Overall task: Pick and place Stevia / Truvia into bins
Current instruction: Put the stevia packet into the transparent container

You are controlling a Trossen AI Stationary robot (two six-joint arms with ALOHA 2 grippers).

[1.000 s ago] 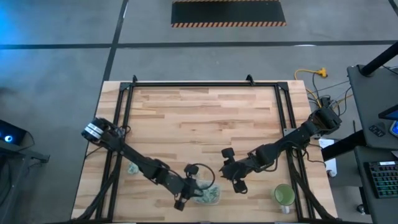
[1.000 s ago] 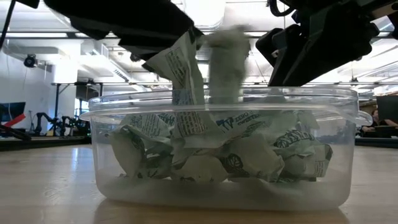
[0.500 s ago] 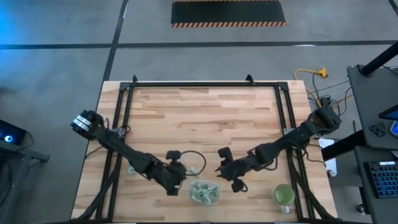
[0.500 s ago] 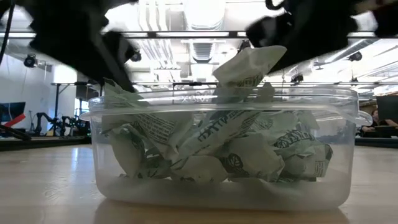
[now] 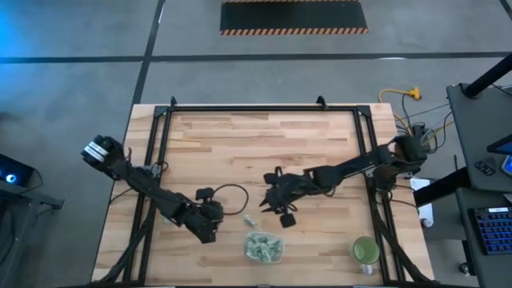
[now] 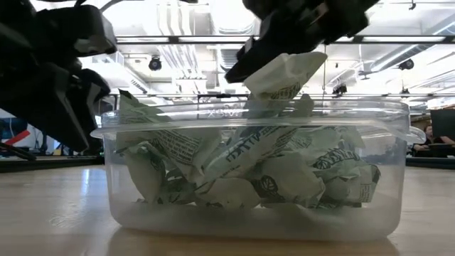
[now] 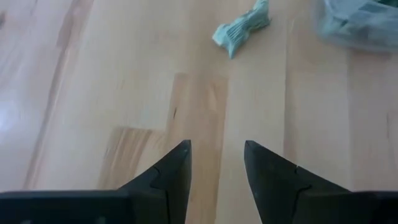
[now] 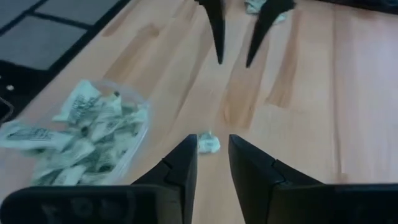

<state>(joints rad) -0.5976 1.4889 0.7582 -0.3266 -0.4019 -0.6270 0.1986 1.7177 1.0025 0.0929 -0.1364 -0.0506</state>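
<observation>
So most of my table is bare wood, the whole far half wide open, and the only clutter sits along the near edge: the full clear tub, a loose sachet just beyond it, another by my left arm, and a green cup toward the near right corner. My left gripper and right gripper flank the sachet beyond the tub with open wood between them, jaws parted and empty.

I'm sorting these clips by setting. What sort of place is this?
Probably a robotics lab or workshop: a bare concrete floor with a hazard-striped mat, a framed wooden workbench, and a keyboard on a side desk.
</observation>
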